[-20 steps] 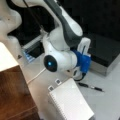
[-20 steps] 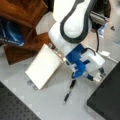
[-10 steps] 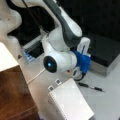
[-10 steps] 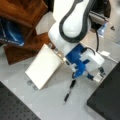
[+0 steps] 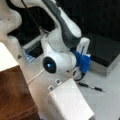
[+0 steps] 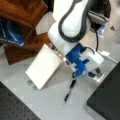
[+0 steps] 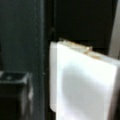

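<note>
Hand [image 6: 76, 72] blue; pen [image 6: 69, 91] black; notepad [image 6: 45, 66] white; arm [image 5: 62, 37] white, grey stripe.

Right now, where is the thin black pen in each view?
Front view: thin black pen lies on the table at lower right, right of the white spiral notepad.
Front view: pen lies bottom centre, below the blue gripper.
Wrist view: not in it.
Shared landmark: the notepad.

Light table [image 6: 50, 100] with white notepad [image 6: 45, 66], black pen [image 6: 69, 91], dark mat [image 6: 107, 100].

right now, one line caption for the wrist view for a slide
Wrist view: pale notepad fills the frame against a dark backdrop; gripper not visible.
</note>
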Available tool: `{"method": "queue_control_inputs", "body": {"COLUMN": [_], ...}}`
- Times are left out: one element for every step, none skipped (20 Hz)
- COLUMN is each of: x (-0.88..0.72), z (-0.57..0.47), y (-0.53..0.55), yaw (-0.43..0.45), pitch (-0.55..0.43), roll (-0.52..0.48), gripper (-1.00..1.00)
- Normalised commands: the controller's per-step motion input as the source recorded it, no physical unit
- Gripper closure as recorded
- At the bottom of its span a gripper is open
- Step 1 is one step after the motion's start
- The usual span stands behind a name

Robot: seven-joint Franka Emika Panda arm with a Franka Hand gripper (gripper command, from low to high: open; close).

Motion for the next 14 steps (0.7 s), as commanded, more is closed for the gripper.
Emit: {"method": "queue_control_inputs", "body": {"x": [-0.04,-0.04,-0.04,-0.03,-0.03,-0.03,-0.03,-0.02,-0.02,-0.02,-0.02,-0.01,-0.01,-0.01], "z": [-0.11,-0.11,-0.12,-0.12,-0.15,-0.17,-0.17,-0.17,-0.16,-0.16,-0.16,-0.15,-0.12,-0.08], "y": [0.02,0.04,0.06,0.08,0.08,0.07,0.07,0.07,0.07,0.07,0.07,0.07,0.08,0.08], "yaw": [-0.081,-0.079,-0.08,-0.088,-0.093,-0.093,-0.096,-0.096,-0.096,-0.094,-0.093,-0.091,-0.091,-0.09], "pitch": [-0.074,-0.074,-0.076,-0.081,-0.081,-0.081,-0.078,-0.076,-0.076,-0.076,-0.077,-0.076,-0.073,-0.071], "roll": [0.27,0.272,0.27,0.264,0.247,0.236,0.227,0.219,0.214,0.209,0.205,0.202,0.207,0.214], "gripper": [1.0,1.0,1.0,1.0,1.0,1.0,1.0,1.0,1.0,1.0,1.0,1.0,1.0,1.0]}}
